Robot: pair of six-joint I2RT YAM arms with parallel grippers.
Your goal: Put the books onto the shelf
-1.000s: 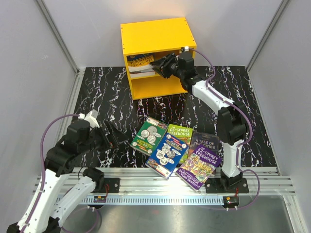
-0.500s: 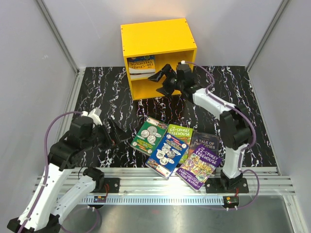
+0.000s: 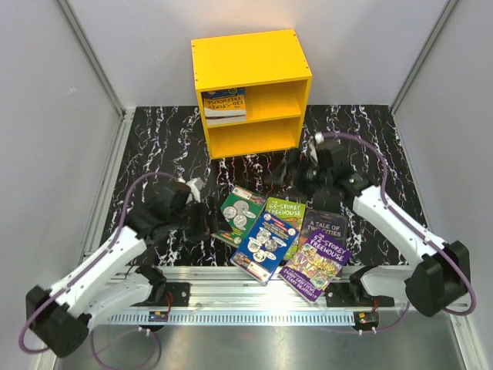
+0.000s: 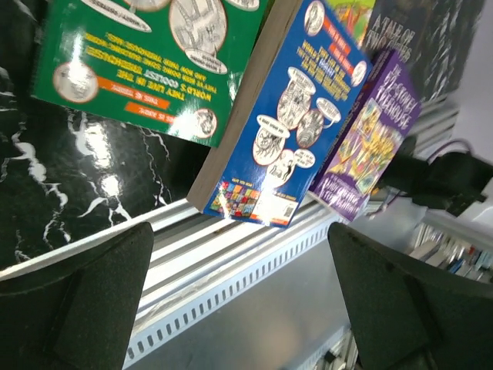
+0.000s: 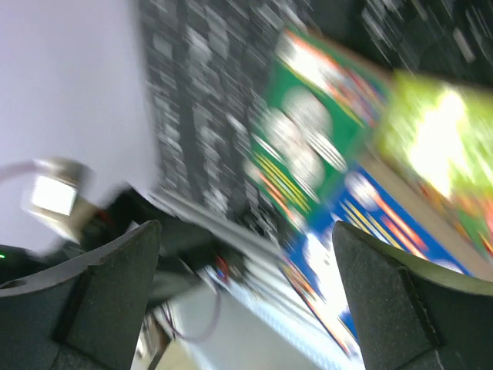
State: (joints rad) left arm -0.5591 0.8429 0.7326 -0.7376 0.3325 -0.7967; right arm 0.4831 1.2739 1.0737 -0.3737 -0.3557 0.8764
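Observation:
The yellow shelf (image 3: 250, 58) stands at the back, with a small stack of books (image 3: 225, 105) lying in the left of its upper compartment. Several more books lie overlapping on the black marbled table: green (image 3: 237, 214), blue (image 3: 266, 245), lime (image 3: 286, 216), dark (image 3: 326, 222) and purple (image 3: 316, 262). My left gripper (image 3: 206, 223) is open and low beside the green book's left edge. The left wrist view shows the green (image 4: 146, 62), blue (image 4: 296, 116) and purple (image 4: 370, 139) covers beyond its empty fingers (image 4: 85, 308). My right gripper (image 3: 296, 173) hangs open between shelf and books. Its view is blurred.
An aluminium rail (image 3: 231, 287) runs along the near table edge, and the blue and purple books overhang it. Grey walls close in both sides. The shelf's lower compartment (image 3: 254, 139) shows nothing inside. Purple cables loop off both arms.
My right gripper let go of a book in the upper compartment, opened, and drew back down toward the table books. My left arm swung right to the green book.

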